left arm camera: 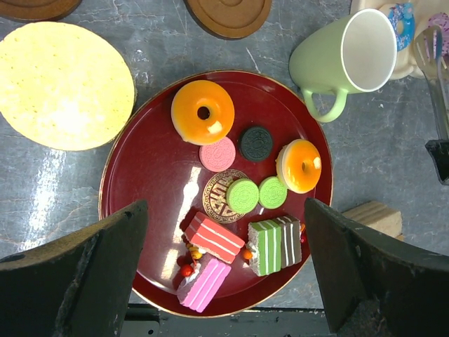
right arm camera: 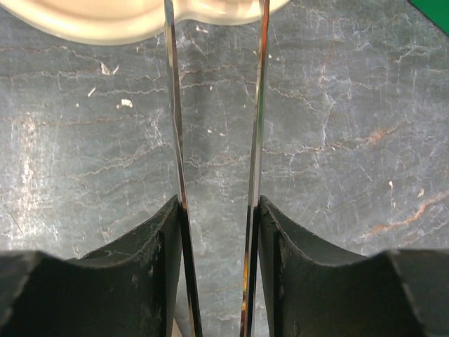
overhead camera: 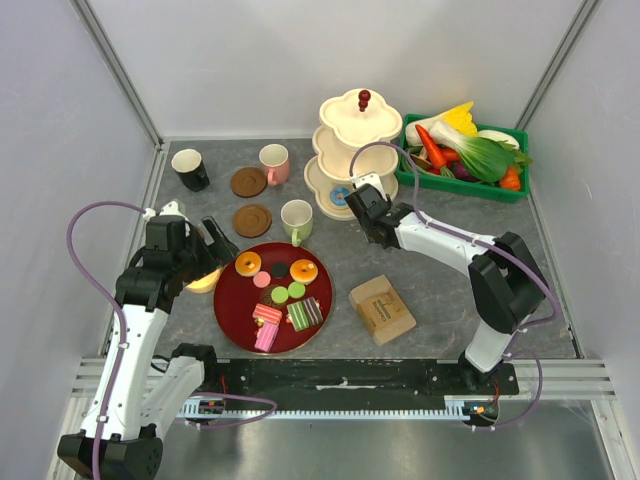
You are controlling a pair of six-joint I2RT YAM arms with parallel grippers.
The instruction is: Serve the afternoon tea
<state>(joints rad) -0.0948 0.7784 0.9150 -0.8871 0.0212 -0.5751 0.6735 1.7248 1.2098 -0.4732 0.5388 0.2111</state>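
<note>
Red-lacquered round plate [left arm camera: 133, 175] sits on the grey counter [right arm camera: 337, 140] directly beneath the left claw [left arm camera: 224, 210], whose jaws stand wide apart and empty. The plate holds two orange iced donuts [left arm camera: 203, 112], small macarons [left arm camera: 243, 195] and striped cake slices [left arm camera: 273, 246]. A pale-green mug [left arm camera: 351, 53] stands ahead and to its right. The right claw [right arm camera: 219, 203] grips thin metal tongs [right arm camera: 173, 105], which point at the cream tiered stand [overhead camera: 360, 140] just ahead, where a blue iced donut [overhead camera: 340, 195] lies on the lowest tier.
</note>
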